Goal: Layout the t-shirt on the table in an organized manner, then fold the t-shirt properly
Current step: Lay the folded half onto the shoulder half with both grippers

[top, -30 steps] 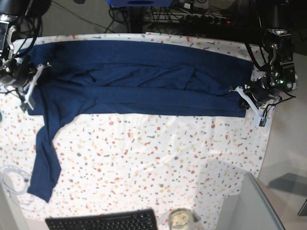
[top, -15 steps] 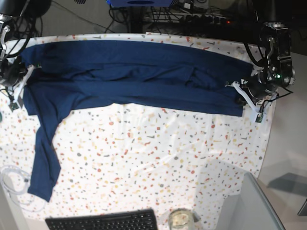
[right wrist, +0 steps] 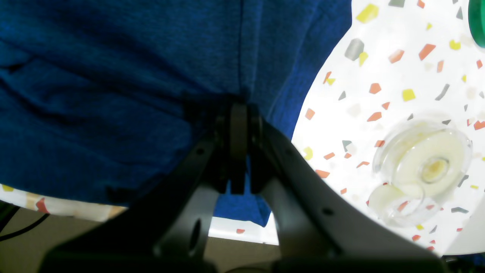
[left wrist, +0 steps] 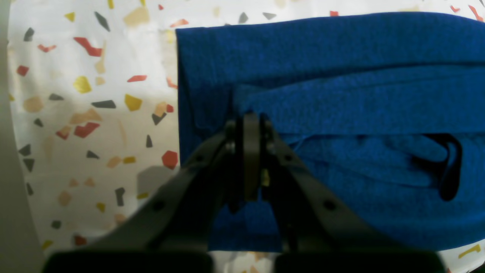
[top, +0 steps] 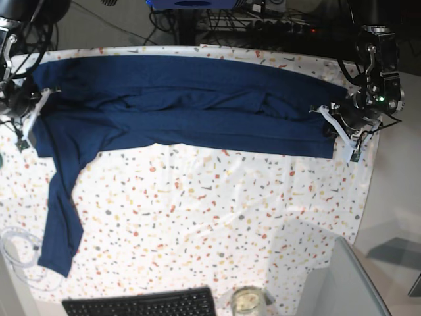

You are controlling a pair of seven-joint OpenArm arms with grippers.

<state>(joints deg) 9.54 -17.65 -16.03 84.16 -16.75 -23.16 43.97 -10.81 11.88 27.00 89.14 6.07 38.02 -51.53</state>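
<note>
The dark navy t-shirt (top: 184, 99) lies stretched in a long band across the far part of the speckled table (top: 217, 217). One sleeve trails down toward the near left edge. My left gripper (top: 333, 130) is at the band's right end, shut on the t-shirt's (left wrist: 341, 94) edge, where the left wrist view shows its tips (left wrist: 250, 117) pinching the cloth. At the left end my right gripper (top: 31, 120) is shut on the t-shirt (right wrist: 113, 76), its tips (right wrist: 238, 110) buried in a fold.
A black keyboard (top: 141, 304) and a clear round tape dispenser (top: 248, 301) sit at the near edge. A white cable (top: 16, 253) coils at the near left. A grey box (top: 348, 283) stands at the near right. Another clear tape dispenser (right wrist: 420, 167) lies beside the right gripper.
The left gripper has shifted a little toward the far side and the right one to the left, with the cloth in them. The shirt's near edge has moved up and the band looks tauter.
</note>
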